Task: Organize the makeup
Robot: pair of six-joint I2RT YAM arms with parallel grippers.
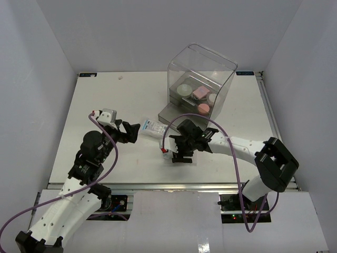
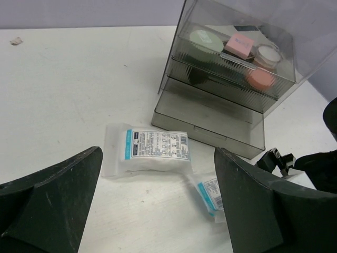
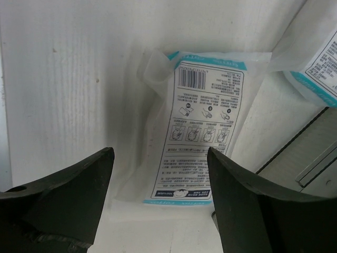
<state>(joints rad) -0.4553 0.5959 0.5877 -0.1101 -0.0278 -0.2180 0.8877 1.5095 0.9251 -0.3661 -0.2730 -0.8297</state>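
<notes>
Two white-blue sachets lie on the table in front of the clear box (image 1: 202,66). One sachet (image 1: 154,128) lies flat just ahead of my left gripper (image 1: 134,132), which is open and empty; the left wrist view shows the sachet (image 2: 150,150) between the spread fingers' line. The other sachet (image 3: 202,132) lies under and ahead of my right gripper (image 1: 176,149), also open and empty, and shows in the left wrist view (image 2: 210,192). On the box's shelf sit a white round pad (image 2: 206,39), a pink square puff (image 2: 239,43) and a pink round puff (image 2: 260,78). The brushes are out of view.
The box's lowest grey drawer (image 2: 210,124) is pulled out toward the arms, just beyond the sachets. Another white round item (image 2: 268,52) sits on the box's shelf. White walls enclose the table on three sides.
</notes>
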